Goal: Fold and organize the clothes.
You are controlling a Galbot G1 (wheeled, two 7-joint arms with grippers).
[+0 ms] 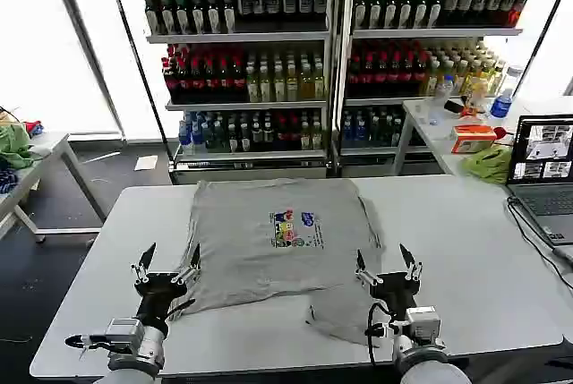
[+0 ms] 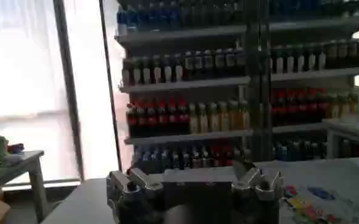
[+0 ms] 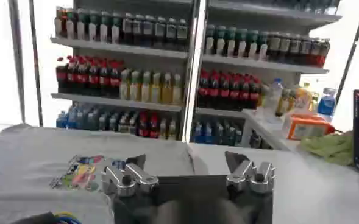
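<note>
Across the middle of the white worktop lies the shirt, a light grey short-sleeved tee spread front-up with a small multicolour print on its chest. It is mostly flat, though the right side is already turned over on itself, leaving a rumpled flap near the front edge by the right pincer. Thin knit cloth like this should be light, limp and a little clingy: it will sag and drag rather than hold a crease, so the surest holds are probably the hem corners and sleeve edges, pinched low against the smooth worktop. The left pincer hovers just beside the shirt's left edge, its dark pointed fingers spread wide and holding nothing; the right one hovers over the rumpled flap, likewise wide and empty. Both show metal knuckles and black tips in the wrist views. A laptop sits at the worktop's right edge with a cable trailing from it. Behind stand metal shelves packed with rows of glossy bottles, and a side table carries a bright green cloth and an orange box.
</note>
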